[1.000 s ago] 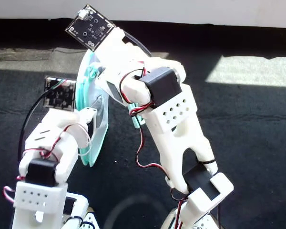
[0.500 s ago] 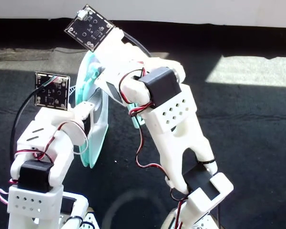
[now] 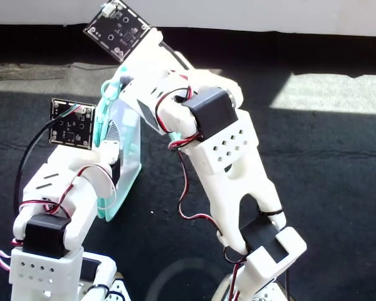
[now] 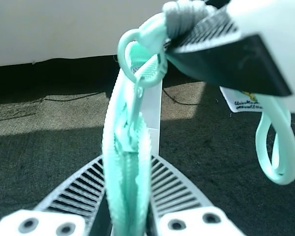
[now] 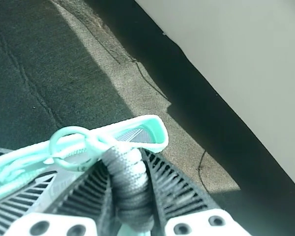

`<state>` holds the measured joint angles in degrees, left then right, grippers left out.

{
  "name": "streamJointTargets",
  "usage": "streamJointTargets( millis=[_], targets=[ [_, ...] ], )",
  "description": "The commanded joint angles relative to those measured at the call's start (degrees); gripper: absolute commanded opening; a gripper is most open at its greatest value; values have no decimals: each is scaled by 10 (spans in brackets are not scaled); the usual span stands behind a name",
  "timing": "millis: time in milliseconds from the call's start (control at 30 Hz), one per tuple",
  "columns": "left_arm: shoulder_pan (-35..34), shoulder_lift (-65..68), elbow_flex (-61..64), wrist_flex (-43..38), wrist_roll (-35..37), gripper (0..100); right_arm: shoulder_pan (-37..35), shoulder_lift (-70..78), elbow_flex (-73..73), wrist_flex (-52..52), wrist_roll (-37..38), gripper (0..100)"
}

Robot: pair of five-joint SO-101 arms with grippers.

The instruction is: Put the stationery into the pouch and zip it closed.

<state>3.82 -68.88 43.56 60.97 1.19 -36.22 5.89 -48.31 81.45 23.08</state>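
- We are looking at the translucent mint-green zip pouch (image 3: 122,157). It is standing on edge over the left half of the dark felt-covered desk (image 3: 326,188), between the two arms. We cannot tell whether its lower corner is touching the desk.
- The left end effector (image 4: 129,189) is gripping the pouch by its mint zipper tape (image 4: 125,147), which is running between the ribbed grey pads (image 4: 76,191). We are reading this grip as an anchor, since a soft pouch would otherwise trail after any pull on the zip.
- The right end effector (image 5: 127,169) is closed around the grey braided cord (image 5: 129,184). The cord is tied to the mint ring (image 4: 121,51) of the zipper pull, just beyond the left end effector along the seam.
- The cord is lying at a steep angle to the tape, so we are judging that a pull along the cord would run across the track rather than along it.
- We are taking the step in hand to be the zipping. We cannot tell how much of the track is already closed.
- We are watching two risks: the cord slipping out of the right grip, and the tape sliding through the left pads and bunching the pouch.
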Motion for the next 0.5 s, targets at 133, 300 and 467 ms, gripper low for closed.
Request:
streamJointTargets(
  millis=[133, 300, 467],
  targets=[
    [1, -4, -19, 7, -2, 21, 58, -20, -16, -27, -4, 6],
    [0, -6, -22, -7, 0, 93, 54, -22, -16, 11, -4, 6],
    [0, -2, -20, -40, 0, 98, 22, -25, -22, 61, -4, 6]
  ],
)
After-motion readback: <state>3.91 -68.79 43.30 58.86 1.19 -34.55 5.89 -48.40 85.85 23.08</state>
